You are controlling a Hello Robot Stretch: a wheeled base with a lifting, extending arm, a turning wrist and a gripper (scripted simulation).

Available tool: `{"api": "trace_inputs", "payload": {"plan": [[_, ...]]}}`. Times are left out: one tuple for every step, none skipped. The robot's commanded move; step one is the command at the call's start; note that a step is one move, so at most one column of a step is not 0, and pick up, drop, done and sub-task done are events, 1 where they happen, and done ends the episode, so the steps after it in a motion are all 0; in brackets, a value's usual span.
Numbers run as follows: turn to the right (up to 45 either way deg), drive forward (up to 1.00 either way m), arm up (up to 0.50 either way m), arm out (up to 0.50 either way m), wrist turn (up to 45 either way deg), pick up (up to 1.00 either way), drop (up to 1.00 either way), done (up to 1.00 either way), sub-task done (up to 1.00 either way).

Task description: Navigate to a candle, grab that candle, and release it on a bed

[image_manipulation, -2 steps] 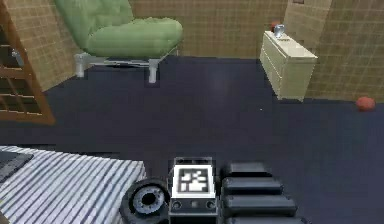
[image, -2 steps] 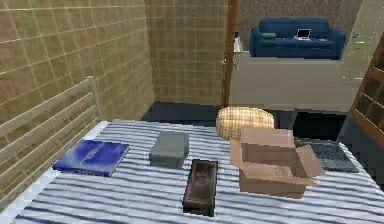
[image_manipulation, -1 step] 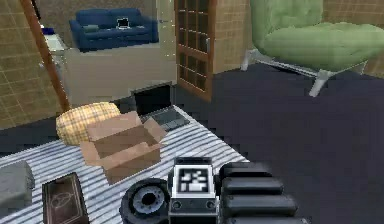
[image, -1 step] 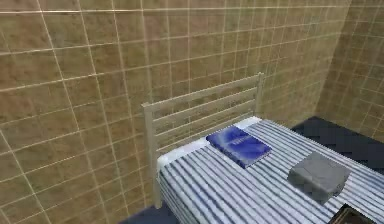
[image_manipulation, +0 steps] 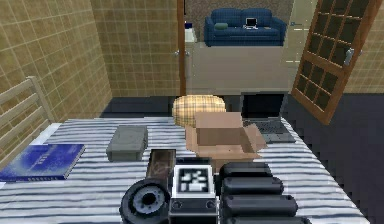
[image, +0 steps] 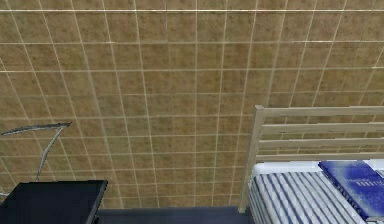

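Arm side view — end effector (image_manipulation: 155, 187) before bed (image_manipulation: 90, 132) | tip indistinct | load: cannot tell

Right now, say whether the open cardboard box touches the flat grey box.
Apart: the arm side view shows striped bedsheet between the open cardboard box and flat grey box.

A tiled wall (image: 180, 90) behind a striped bed (image: 290, 200) bearing a blue book (image: 355, 185).

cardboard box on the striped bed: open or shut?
Open. The brown cardboard box has flaps splayed outward; its inside shows.
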Motion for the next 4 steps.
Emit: {"api": "trace_inputs", "payload": {"plan": [[0.0,0.00,0.00,0.48,0.0,0.00,0.00,0.00,0.00],[0.0,0.00,0.00,0.00,45.0,0.00,0.00,0.00,0.00],[0.0,0.00,0.00,0.00,45.0,0.00,0.00,0.00,0.00],[0.0,0.00,0.00,0.00,27.0,0.00,0.00,0.00,0.00]]}}
